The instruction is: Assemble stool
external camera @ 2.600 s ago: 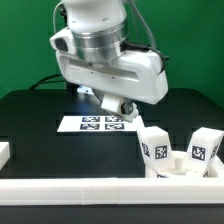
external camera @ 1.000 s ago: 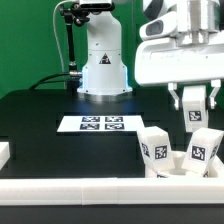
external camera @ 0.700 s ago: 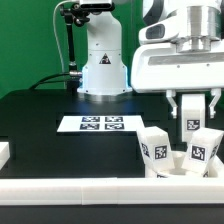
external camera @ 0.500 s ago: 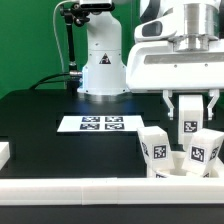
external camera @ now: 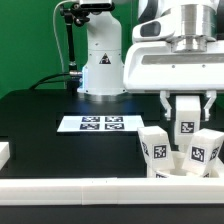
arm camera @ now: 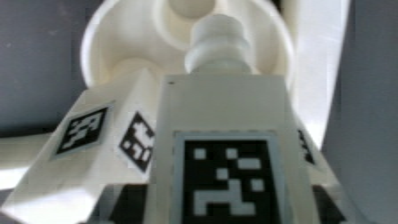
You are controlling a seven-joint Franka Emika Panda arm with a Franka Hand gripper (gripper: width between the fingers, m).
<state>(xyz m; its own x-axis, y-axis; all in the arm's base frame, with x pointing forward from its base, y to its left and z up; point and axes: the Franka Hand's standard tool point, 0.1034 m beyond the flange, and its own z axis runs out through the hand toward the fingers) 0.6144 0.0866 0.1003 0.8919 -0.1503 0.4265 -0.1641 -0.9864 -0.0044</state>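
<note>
Stool leg [external camera: 186,127] between claw [external camera: 186,108] fingers

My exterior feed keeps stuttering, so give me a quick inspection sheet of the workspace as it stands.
Surface: black table, white rail along the near edge.
Job's things: seat at the exterior view's right; two legs stand in it, one and another. A third leg stands upright between the fingers, above the seat; the wrist view shows it close up.
Clutter: marker board flat mid-table.
Grippers: gripper appears shut on the third leg.
Cables: black cables behind the arm's base.
Surroundings: green backdrop.
</note>
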